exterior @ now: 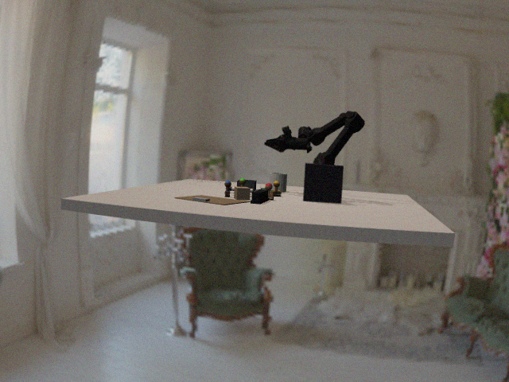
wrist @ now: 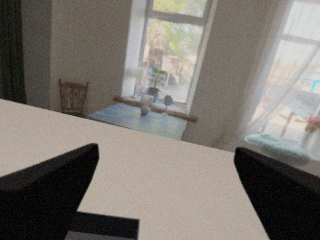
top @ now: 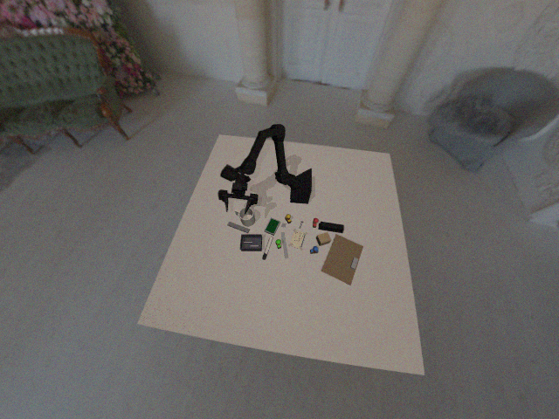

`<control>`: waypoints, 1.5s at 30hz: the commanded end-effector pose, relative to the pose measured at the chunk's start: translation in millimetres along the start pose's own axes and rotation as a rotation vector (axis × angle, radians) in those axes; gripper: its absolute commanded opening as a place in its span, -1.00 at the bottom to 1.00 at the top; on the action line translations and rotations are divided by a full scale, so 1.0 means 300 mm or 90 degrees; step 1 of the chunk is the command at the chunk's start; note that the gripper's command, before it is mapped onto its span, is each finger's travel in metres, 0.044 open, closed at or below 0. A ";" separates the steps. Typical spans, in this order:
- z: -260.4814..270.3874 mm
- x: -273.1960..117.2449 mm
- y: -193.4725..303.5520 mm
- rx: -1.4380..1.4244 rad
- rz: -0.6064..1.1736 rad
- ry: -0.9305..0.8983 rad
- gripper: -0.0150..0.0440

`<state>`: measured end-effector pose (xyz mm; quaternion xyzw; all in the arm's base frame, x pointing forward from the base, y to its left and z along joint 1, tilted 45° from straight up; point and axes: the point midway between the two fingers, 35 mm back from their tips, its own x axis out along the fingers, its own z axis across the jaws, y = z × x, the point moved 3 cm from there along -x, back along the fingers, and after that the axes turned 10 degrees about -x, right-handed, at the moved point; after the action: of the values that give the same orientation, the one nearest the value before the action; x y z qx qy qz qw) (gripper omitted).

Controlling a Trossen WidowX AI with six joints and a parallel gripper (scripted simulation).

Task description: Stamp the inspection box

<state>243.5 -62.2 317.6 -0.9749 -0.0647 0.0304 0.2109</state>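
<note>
My gripper (top: pixel 237 211) (exterior: pixel 266 142) (wrist: pixel 166 152) is open and empty, raised above the bench near the grey cup. Four small stamps stand on the bench: one with a yellow knob (top: pixel 287 217) (exterior: pixel 276 182), one with a red knob (top: pixel 315 221) (exterior: pixel 268 185), one with a green knob (top: pixel 278 242) (exterior: pixel 242 181) and one with a blue knob (top: pixel 314 249) (exterior: pixel 227 182). Which one reads PASS cannot be told. The green ink pad (top: pixel 272 226) lies open left of the yellow stamp. The cream card (top: pixel 298 239) lies between the green and blue stamps; its box and any print are too small to read.
A grey cup (top: pixel 247 218) (exterior: pixel 282 182) is below the gripper. A dark tray (top: pixel 251 242) (wrist: pixel 107 223), grey bar (top: pixel 238 226), marker (top: pixel 268 246) and ruler (top: pixel 284 245) lie nearby. A black block (top: pixel 330 226), brown block (top: pixel 323 238) and clipboard (top: pixel 338 261) are at the right.
</note>
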 end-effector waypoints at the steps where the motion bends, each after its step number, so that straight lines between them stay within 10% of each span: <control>1: 0.001 0.006 0.003 0.009 0.004 -0.004 0.78; 7: 0.094 0.183 0.084 0.270 0.162 -0.137 0.26; 16: 0.417 0.374 0.114 0.463 0.554 -0.313 0.26; 26: 0.672 0.432 0.028 0.250 0.925 -0.252 0.26; 45: 0.723 0.458 0.031 0.153 0.966 -0.206 0.26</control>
<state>361.9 41.2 116.9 -0.7071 0.5911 0.3131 0.2294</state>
